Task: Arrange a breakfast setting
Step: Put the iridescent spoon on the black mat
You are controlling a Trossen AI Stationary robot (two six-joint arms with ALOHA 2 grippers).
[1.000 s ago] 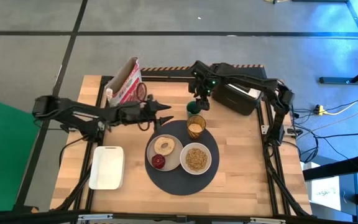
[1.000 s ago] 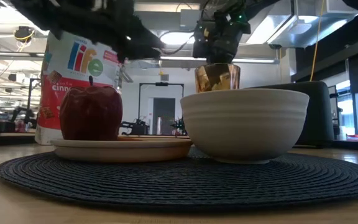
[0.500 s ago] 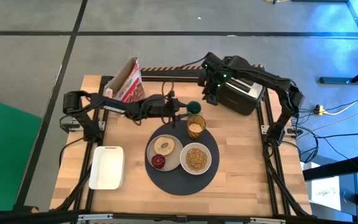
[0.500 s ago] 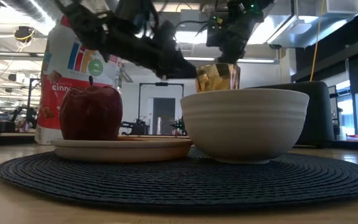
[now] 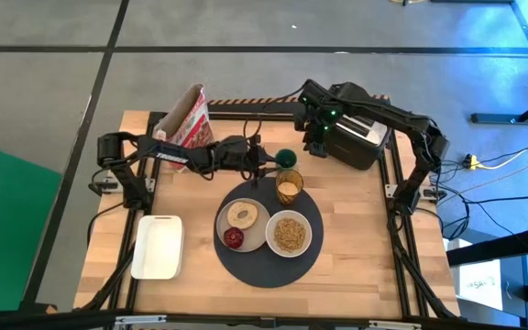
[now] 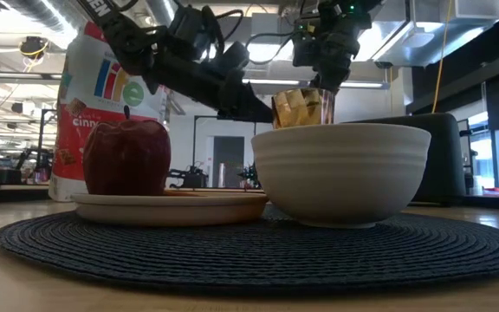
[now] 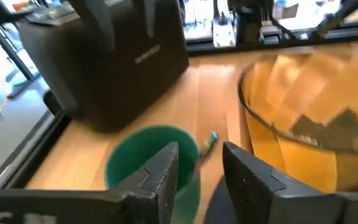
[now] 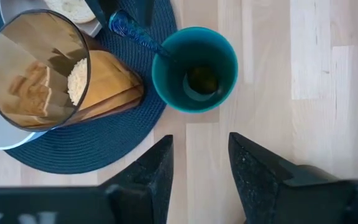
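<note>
Fingers (image 7: 166,174) of left arm straddle handle of utensil in green cup (image 7: 138,158).

The mat (image 5: 269,261) was dark grey and woven. The plate (image 5: 253,236) was beige, the bowl (image 5: 290,249) white, the apple (image 5: 234,238) red, the cup (image 5: 285,159) green, the glass (image 5: 289,188) amber, the toaster (image 5: 356,137) black.
</note>
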